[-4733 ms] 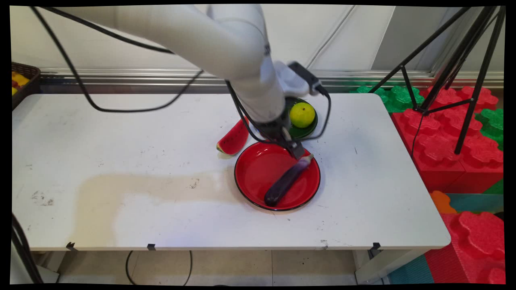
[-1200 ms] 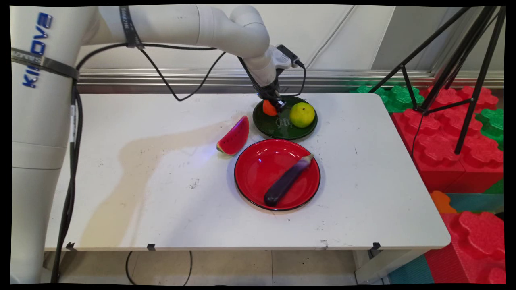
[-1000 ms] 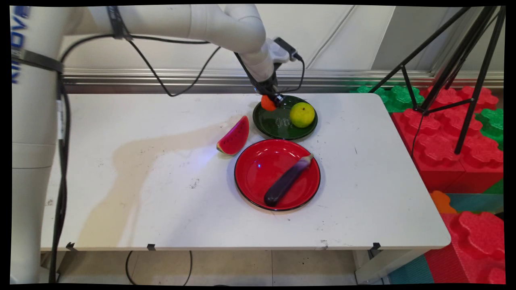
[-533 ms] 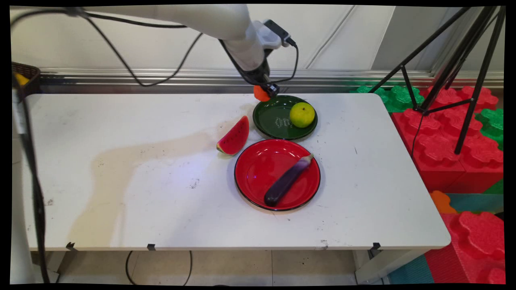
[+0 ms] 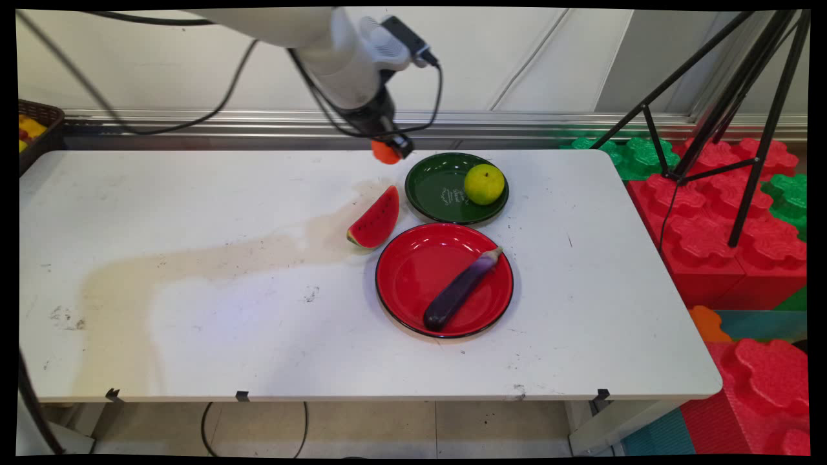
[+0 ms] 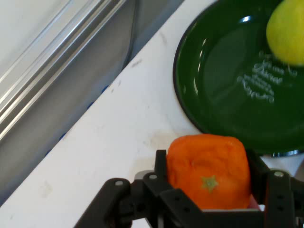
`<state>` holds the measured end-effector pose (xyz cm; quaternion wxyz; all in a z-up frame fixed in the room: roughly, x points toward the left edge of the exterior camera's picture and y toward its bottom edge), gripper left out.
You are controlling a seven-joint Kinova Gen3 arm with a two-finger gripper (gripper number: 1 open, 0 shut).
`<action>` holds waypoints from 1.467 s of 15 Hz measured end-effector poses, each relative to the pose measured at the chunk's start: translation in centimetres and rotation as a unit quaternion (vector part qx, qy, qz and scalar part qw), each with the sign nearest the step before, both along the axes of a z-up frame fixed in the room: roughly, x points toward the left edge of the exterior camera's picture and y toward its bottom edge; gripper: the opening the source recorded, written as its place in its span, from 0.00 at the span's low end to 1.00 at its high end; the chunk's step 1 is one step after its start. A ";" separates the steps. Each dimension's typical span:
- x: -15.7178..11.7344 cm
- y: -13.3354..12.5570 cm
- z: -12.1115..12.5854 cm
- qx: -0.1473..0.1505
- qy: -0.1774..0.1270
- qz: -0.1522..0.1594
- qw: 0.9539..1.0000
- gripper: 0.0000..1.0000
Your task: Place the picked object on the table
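Orange fruit clamped between gripper fingers, squeezed flat-sided, lifted clear of table; hung just left of green plate, where yellow-green fruit sat.

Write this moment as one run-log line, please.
gripper: shut on orange fruit | raised above table | beside green plate | lime-green fruit on plate

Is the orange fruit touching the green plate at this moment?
Apart. In the main view the orange fruit hangs in the gripper, left of the green plate, with white table between them.
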<state>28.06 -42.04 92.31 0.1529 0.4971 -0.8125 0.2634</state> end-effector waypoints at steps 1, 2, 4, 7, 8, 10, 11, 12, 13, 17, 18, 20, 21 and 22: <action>0.3 0.8 0.2 0.001 -0.001 0.000 1.000 0.00; 0.8 2.0 0.4 0.003 -0.004 0.000 1.000 0.00; 1.8 4.6 0.7 0.013 -0.012 -0.005 1.000 0.00; 2.6 7.4 0.7 0.027 -0.022 -0.016 0.999 0.00; 2.8 8.0 0.7 0.031 -0.025 -0.019 0.999 0.00; 3.2 10.1 0.4 0.045 -0.031 -0.028 0.998 0.00; 3.4 11.1 0.2 0.052 -0.034 -0.033 0.998 0.00; 3.5 11.9 0.0 0.058 -0.037 -0.036 0.997 0.00; 3.6 12.4 -0.1 0.061 -0.039 -0.039 0.997 0.00; 3.8 14.5 -1.2 0.079 -0.048 -0.042 0.995 0.00; 3.9 14.9 -1.6 0.083 -0.050 -0.040 0.994 0.00; 4.1 15.2 -2.2 0.088 -0.054 -0.037 0.994 0.00; 4.2 15.3 -2.6 0.089 -0.056 -0.035 0.994 0.00; 4.5 15.2 -3.0 0.090 -0.059 -0.031 0.994 0.00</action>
